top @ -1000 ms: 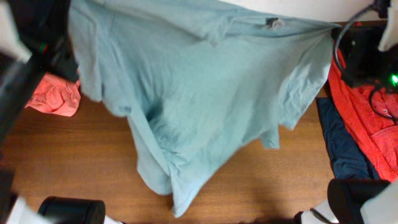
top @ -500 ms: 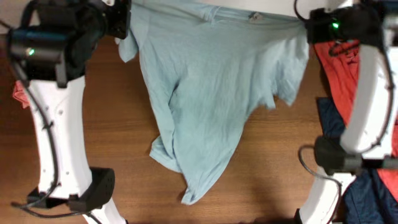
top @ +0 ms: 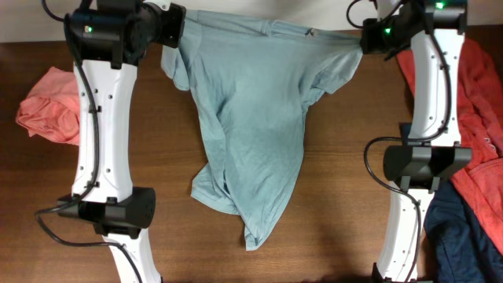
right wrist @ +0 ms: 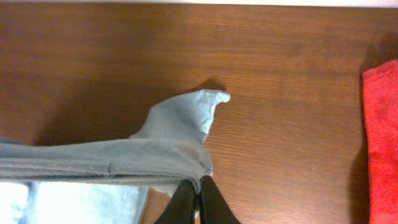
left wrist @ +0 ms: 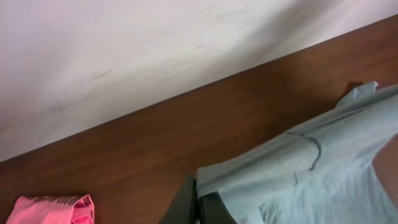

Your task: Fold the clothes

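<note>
A pale blue-green T-shirt (top: 255, 118) hangs stretched by its shoulders between my two grippers along the far table edge. Its hem lies bunched on the wood toward the front. My left gripper (top: 174, 27) is shut on the left shoulder. In the left wrist view the dark fingertips (left wrist: 198, 198) pinch the T-shirt's (left wrist: 311, 180) edge. My right gripper (top: 363, 38) holds the right shoulder. In the right wrist view its jaws (right wrist: 200, 182) stand pressed together on a fold of the T-shirt (right wrist: 155, 149), with a sleeve tip sticking up.
A salmon-pink garment (top: 51, 114) lies crumpled at the left, also visible in the left wrist view (left wrist: 56, 210). An orange-red garment (top: 481, 118) and a navy one (top: 464, 244) lie at the right edge. The red cloth (right wrist: 382, 124) shows right of my right gripper. A white wall borders the table's far side.
Both arms have carried the T-shirt away from the camera and down toward the table. The shirt now looks smaller and narrower, its lower part resting on the table.
</note>
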{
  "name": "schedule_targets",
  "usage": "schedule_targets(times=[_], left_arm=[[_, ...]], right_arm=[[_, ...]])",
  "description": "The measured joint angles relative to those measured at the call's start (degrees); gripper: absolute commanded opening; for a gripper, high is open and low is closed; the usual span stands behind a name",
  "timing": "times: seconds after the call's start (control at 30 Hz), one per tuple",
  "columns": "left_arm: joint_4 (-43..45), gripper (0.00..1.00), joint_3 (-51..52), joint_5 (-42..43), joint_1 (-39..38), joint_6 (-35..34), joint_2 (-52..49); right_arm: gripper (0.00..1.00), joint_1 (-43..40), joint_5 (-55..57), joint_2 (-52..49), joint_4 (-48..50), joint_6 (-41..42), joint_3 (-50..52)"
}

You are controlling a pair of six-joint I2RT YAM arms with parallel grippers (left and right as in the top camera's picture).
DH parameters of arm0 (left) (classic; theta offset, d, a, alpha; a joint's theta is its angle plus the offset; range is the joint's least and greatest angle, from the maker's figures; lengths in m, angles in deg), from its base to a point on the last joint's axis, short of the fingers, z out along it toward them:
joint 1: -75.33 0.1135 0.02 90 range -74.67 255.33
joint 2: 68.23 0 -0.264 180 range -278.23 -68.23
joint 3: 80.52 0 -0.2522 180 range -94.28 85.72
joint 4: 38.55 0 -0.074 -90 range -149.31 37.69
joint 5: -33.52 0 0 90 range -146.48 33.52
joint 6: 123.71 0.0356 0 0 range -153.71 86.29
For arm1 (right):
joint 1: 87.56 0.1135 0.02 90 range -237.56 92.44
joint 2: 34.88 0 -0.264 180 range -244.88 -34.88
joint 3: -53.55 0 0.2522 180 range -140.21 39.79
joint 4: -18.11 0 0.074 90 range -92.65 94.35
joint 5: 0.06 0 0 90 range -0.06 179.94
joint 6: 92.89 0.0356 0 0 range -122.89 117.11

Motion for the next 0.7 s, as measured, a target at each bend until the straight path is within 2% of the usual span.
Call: schedule_targets(times=[0.03, 0.17, 0.2, 0.37, 0.5, 0.7], left_arm=[[0.04, 0.01, 0.0, -0.96, 0.02, 0.02, -0.15], [0.68, 0.01, -0.02, -3.48, 1.25, 0.17, -0.15], [0.74, 0.01, -0.02, -3.85, 1.4, 0.17, -0.15], [0.81, 0.01, -0.02, -4.48, 1.42, 0.17, -0.15], [0.94, 0.01, -0.02, -4.48, 1.42, 0.17, -0.15], [2.99, 0.01, -0.02, -4.46, 1.86, -0.39, -0.15]], right_arm=[[0.49, -0.57, -0.07, 0.0, -0.09, 0.2, -0.02], [0.84, -4.35, -1.09, 0.11, -2.56, 0.33, -0.02], [0.87, -4.83, -1.14, 0.2, -3.19, 0.83, -0.02], [0.87, -4.31, -3.08, 0.33, -5.51, 0.87, -0.02], [0.78, -3.67, -5.88, 0.37, -10.34, 1.05, -0.02], [0.79, 2.16, -8.61, 0.44, -12.2, -0.09, -0.02]])
